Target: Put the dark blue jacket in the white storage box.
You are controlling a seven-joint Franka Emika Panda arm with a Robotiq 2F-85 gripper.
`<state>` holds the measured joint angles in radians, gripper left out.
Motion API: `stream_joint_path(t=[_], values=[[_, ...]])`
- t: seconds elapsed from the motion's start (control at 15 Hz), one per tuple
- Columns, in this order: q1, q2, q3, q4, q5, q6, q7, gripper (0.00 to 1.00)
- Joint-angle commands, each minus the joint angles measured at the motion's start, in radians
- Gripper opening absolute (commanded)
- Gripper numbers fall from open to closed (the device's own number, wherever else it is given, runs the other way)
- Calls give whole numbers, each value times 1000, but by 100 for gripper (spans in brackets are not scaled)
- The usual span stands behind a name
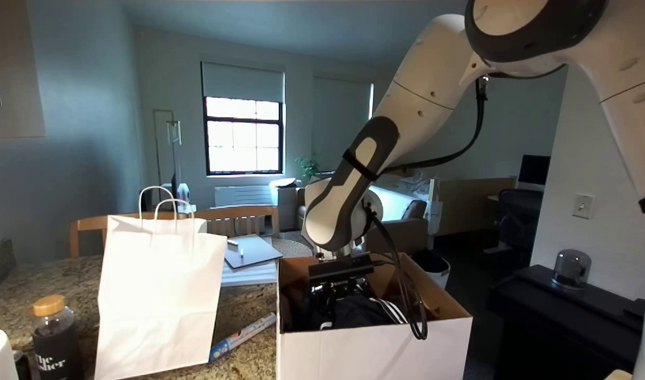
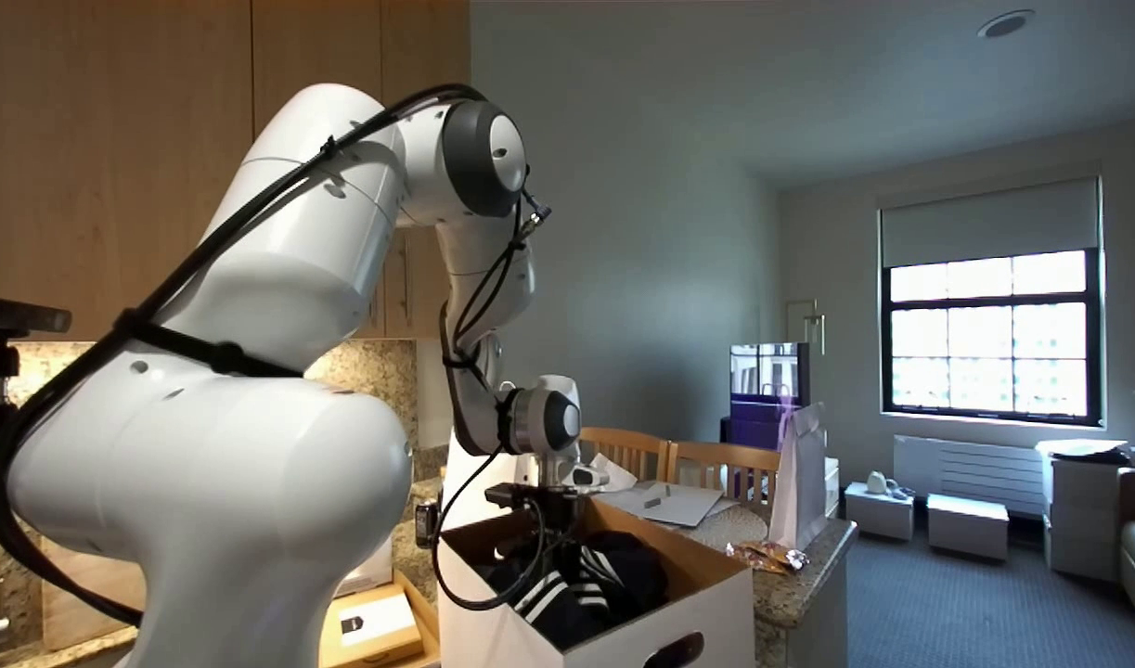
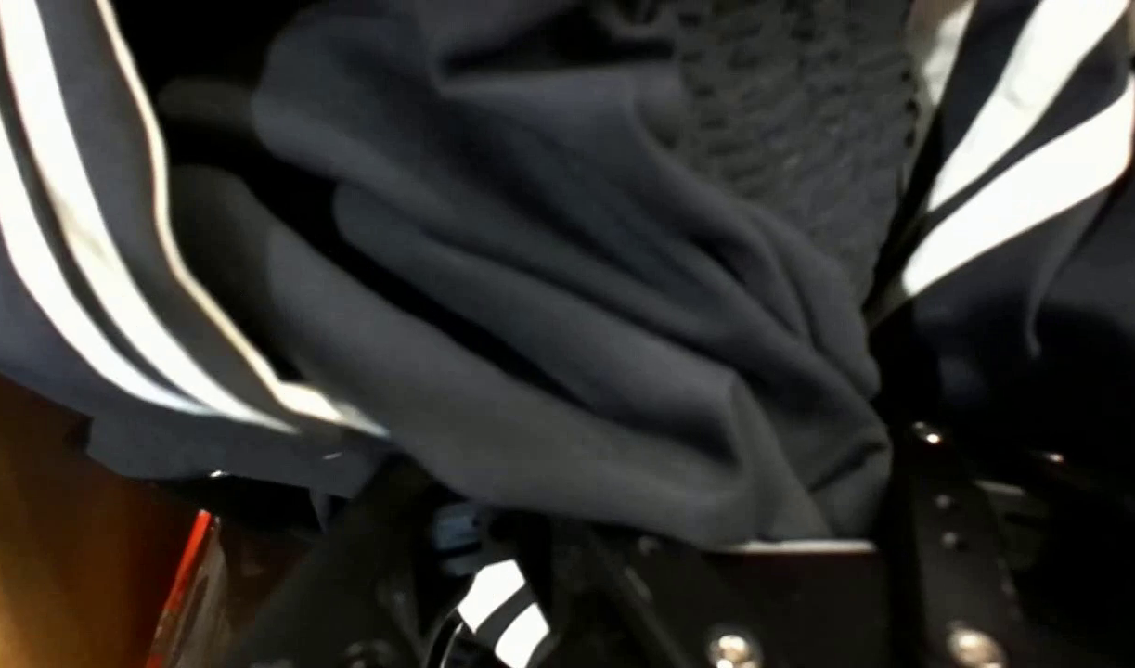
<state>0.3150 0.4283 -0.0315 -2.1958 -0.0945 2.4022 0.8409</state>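
While the fingers (image 3: 947, 566) are down inside the white storage box (image 1: 375, 351), the dark blue jacket (image 2: 572, 617) lies there too, close against them; how wide they stand, and whether they hold cloth, I cannot tell. A black cable loop (image 2: 475, 607) hangs across the box's rim. Nearby, a white paper shopping bag (image 1: 161, 295) stands on the granite counter (image 1: 248, 305). The jacket is crumpled, almost black, with paired white stripes.

The jacket (image 2: 581, 594), near-black with white stripes, is bunched in folds inside the box (image 1: 372, 351), which stands upright and open, white outside, brown inside
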Motion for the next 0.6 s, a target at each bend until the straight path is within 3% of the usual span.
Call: stream_joint_path(t=[0.0, 0.13, 0.53], values=[[-23, -90, -4, -139, 7, 62, 54, 95], [-37, -112, -11, -180, 10, 94, 67, 100], [-71, -205, -2, -246, 0, 173, 21, 100]])
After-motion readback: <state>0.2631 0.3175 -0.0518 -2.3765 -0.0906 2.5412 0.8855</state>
